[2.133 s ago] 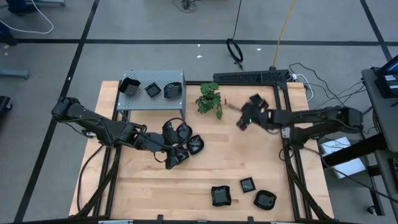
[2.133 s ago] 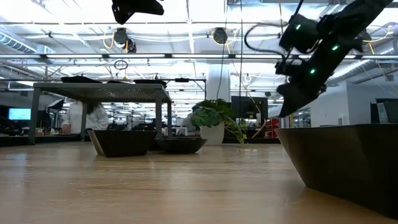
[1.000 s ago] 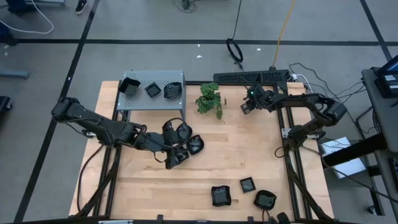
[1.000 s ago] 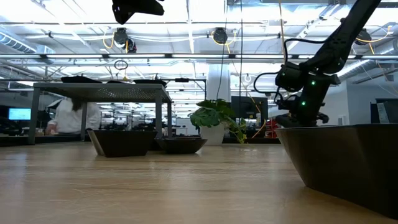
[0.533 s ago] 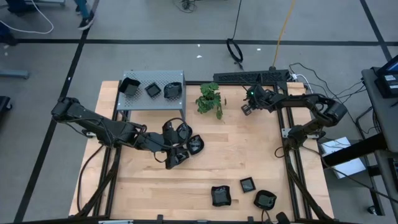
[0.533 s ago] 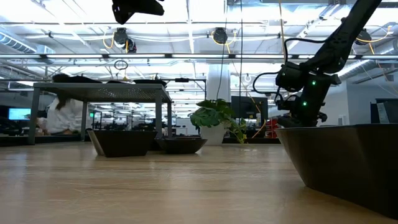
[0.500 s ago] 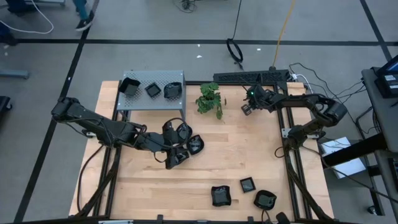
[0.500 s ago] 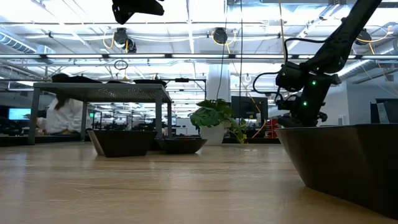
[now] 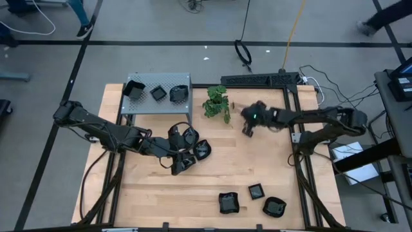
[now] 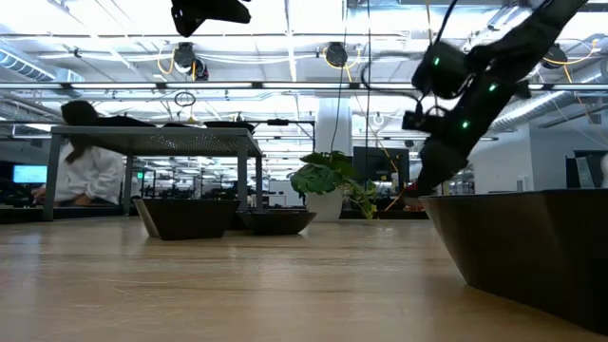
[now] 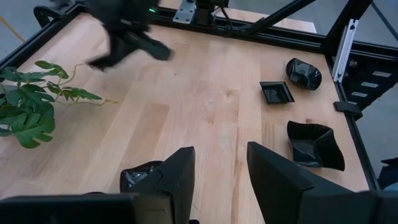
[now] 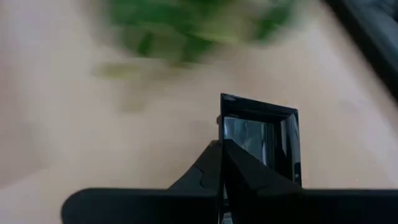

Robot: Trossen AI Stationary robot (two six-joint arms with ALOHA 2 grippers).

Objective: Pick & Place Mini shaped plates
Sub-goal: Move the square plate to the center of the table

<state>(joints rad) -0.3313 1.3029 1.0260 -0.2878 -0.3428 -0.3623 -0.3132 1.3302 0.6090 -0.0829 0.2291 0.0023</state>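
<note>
My right gripper (image 9: 247, 130) hangs above the table just right of the plant, shut on a small square black plate (image 12: 261, 134). My left gripper (image 11: 221, 168) stands part open high over the table's middle, with a glossy black plate (image 11: 140, 177) beside one finger and bare wood between the fingers. Two more plates (image 9: 188, 136) (image 9: 203, 150) lie next to it. Three plates (image 9: 158, 93) rest on the grey perforated box. Three others (image 9: 256, 191) lie by the near edge. My right gripper pinches one side rim (image 12: 227, 124) of the square plate between its two fingers. The plate sticks out past the fingertips with its hollow face showing. The fingers slant downward (image 10: 439, 163), and the plate is lifted clear of the table.
A green leafy plant (image 9: 217, 103) stands just left of my right gripper. The grey perforated box (image 9: 166, 81) stands at the far left. A black frame rail (image 9: 261, 79) runs along the far right. Bare wood lies between the plant and the near plates.
My right gripper has shut on the square plate at the table's far right. It has then swung toward the left and near side, close to the plant, carrying the plate clear of the table.
</note>
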